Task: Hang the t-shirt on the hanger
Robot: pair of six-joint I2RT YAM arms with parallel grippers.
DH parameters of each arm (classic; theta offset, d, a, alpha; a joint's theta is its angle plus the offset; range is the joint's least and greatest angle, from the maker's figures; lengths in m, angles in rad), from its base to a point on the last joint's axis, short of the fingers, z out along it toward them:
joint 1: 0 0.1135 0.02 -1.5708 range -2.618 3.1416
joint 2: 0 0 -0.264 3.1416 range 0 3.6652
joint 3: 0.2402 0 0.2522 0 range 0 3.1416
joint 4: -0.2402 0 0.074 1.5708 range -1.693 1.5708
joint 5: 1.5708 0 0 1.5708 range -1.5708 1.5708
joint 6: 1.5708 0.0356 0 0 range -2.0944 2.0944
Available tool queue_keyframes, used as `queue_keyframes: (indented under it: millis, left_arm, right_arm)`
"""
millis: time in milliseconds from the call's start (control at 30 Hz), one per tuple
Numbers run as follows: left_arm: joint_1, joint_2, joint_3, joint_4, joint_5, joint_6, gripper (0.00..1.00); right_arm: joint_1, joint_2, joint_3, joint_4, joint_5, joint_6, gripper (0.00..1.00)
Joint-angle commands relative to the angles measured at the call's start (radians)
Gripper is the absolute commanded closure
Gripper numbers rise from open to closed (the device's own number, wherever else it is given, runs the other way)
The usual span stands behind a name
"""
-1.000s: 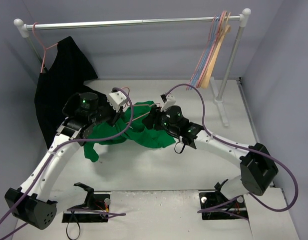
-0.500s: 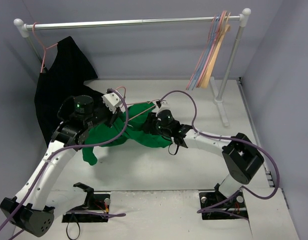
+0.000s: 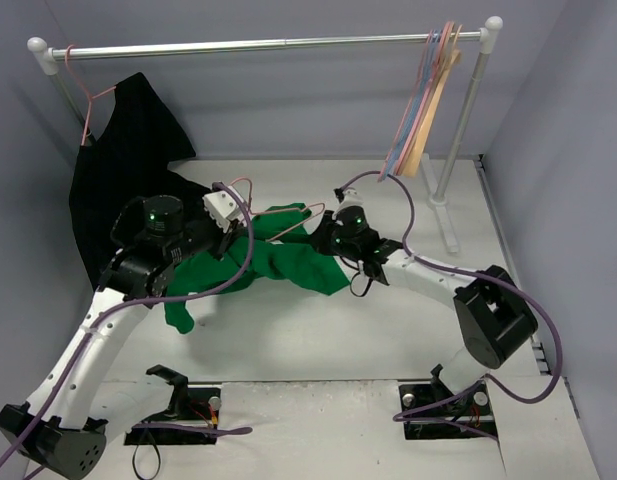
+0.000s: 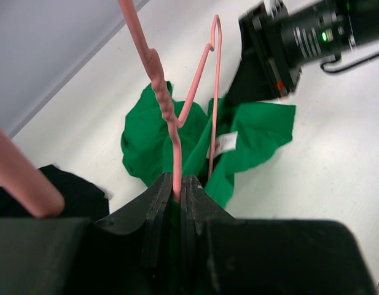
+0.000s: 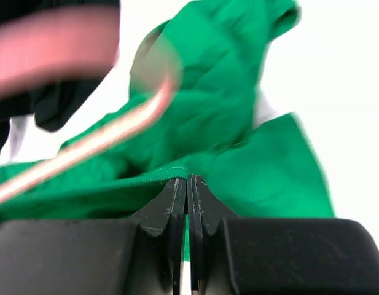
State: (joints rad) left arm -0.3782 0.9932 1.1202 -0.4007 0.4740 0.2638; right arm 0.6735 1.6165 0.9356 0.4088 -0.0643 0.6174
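The bright green t-shirt (image 3: 288, 262) lies crumpled on the table between my two arms. Its white neck label (image 4: 226, 143) shows in the left wrist view. My left gripper (image 3: 244, 228) is shut on the wire of the salmon-pink hanger (image 4: 177, 123) just below its twisted neck and holds it over the shirt. The hanger's thin wire (image 3: 293, 222) runs across the shirt toward my right gripper (image 3: 326, 238). My right gripper (image 5: 187, 179) is shut on a hemmed edge of the t-shirt (image 5: 220, 104), and the hanger (image 5: 103, 144) passes blurred just above it.
A clothes rail (image 3: 268, 45) spans the back. A black garment (image 3: 128, 170) hangs on a pink hanger at its left end. Several hangers, pink, blue and tan (image 3: 423, 110), hang at its right end beside the rail's post (image 3: 458, 140). Walls close in on both sides.
My right gripper has moved down and slightly to the right, and has closed on the shirt's edge. My left gripper has shifted slightly left with the hanger still in it.
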Motion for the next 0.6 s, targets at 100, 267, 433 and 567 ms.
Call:
queue_keyframes:
  millis: [100, 267, 433, 567]
  left_arm:
    - [-0.004, -0.050, 0.015, 0.037, 0.084, 0.020, 1.00]
    - [-0.005, -0.050, 0.018, -0.006, 0.115, 0.041, 1.00]
    - [-0.004, -0.051, 0.027, -0.067, 0.123, 0.075, 1.00]
    - [-0.004, -0.038, 0.024, -0.081, 0.107, 0.077, 1.00]
  right_arm:
    - [-0.146, -0.154, -0.032, 0.036, -0.069, -0.061, 1.00]
    - [-0.173, -0.170, 0.026, -0.039, -0.068, -0.117, 1.00]
    - [-0.173, -0.191, 0.084, -0.117, -0.002, -0.183, 1.00]
    - [-0.172, -0.213, 0.115, -0.151, 0.024, -0.229, 1.00]
